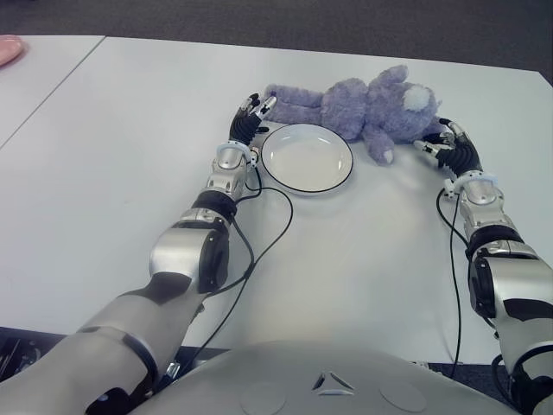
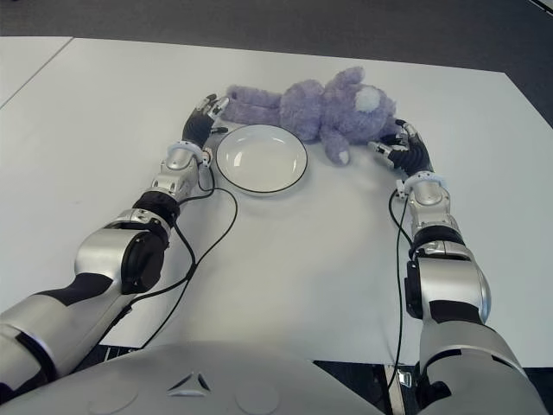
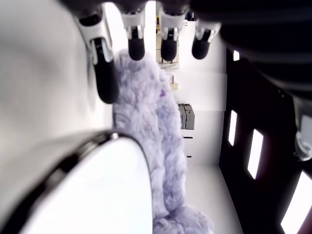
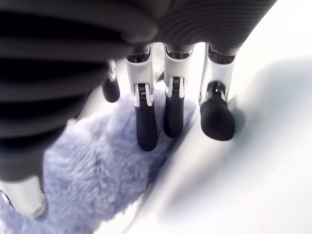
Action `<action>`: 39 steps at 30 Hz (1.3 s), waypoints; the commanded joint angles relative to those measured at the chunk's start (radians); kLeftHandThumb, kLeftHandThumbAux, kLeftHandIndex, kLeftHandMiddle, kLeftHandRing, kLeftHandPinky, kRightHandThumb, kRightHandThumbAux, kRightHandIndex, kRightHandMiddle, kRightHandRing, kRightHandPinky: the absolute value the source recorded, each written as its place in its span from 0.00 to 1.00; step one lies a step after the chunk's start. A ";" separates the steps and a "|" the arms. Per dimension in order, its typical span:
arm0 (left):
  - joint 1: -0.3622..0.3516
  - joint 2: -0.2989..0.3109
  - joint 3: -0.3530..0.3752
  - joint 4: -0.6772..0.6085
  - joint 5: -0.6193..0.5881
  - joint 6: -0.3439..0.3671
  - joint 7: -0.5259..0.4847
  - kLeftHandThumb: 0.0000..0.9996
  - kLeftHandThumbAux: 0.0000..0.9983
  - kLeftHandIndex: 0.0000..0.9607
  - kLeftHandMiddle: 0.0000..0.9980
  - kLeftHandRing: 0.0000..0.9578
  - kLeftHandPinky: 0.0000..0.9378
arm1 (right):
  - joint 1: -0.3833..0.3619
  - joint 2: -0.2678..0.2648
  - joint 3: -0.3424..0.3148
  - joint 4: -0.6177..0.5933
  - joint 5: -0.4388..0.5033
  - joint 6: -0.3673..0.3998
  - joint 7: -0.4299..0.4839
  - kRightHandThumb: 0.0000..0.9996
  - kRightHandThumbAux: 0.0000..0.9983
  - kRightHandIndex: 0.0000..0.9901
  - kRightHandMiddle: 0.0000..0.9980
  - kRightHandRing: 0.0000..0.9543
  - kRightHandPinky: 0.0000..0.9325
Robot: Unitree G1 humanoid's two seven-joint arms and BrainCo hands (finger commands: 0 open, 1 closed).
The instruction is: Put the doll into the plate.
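A pink object (image 1: 9,48) is seen at the table's (image 1: 130,147) far left edge, cut off by the frame. The left hand (image 1: 251,114) is placed at about ten o'clock of the plate (image 1: 307,157), its fingers (image 3: 105,73) extended and spread, holding nothing, with the tips just at the doll's (image 1: 354,108) leg end. The plate is a round white dish with a thin dark rim, and nothing is held in it. The doll is a fluffy lavender plush animal, laid lengthwise on the table along the plate's twelve-to-two o'clock side, touching or just beside the rim; its legs are stretched toward the left hand, its paler muzzle is turned toward the right, and one limb hangs down at the plate's three o'clock. The right hand (image 1: 442,143) is set at the doll's head end, fingers (image 4: 146,126) straightened and apart, the tips resting on or just above the fur without closing.
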 commanded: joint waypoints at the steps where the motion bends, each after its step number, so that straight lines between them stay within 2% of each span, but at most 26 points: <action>1: 0.240 -0.027 0.015 0.177 0.003 -0.089 0.092 0.00 0.44 0.00 0.00 0.00 0.02 | -0.005 0.078 0.028 0.058 -0.050 0.125 -0.081 0.19 0.60 0.06 0.11 0.21 0.31; 7: 0.240 -0.031 0.014 0.177 0.003 -0.090 0.093 0.00 0.44 0.00 0.00 0.00 0.02 | -0.012 0.096 0.026 0.065 -0.061 0.146 -0.123 0.25 0.56 0.07 0.12 0.23 0.32; 11: 0.239 -0.031 0.018 0.177 -0.001 -0.089 0.084 0.00 0.44 0.00 0.00 0.00 0.02 | -0.020 0.108 0.020 0.069 -0.065 0.168 -0.149 0.26 0.53 0.06 0.10 0.21 0.26; 16: 0.241 -0.036 0.015 0.173 -0.003 -0.094 0.083 0.00 0.44 0.00 0.00 0.00 0.01 | -0.034 0.116 0.012 0.073 -0.063 0.189 -0.176 0.26 0.52 0.07 0.12 0.22 0.28; 24: 0.242 -0.032 0.026 0.177 -0.009 -0.088 0.073 0.00 0.44 0.00 0.00 0.00 0.01 | -0.048 0.125 0.000 0.078 -0.055 0.228 -0.219 0.26 0.53 0.10 0.15 0.23 0.30; 39: 0.240 -0.035 0.026 0.178 -0.006 -0.093 0.079 0.00 0.42 0.00 0.00 0.00 0.01 | -0.050 0.126 -0.015 0.076 -0.049 0.239 -0.234 0.28 0.56 0.16 0.11 0.20 0.30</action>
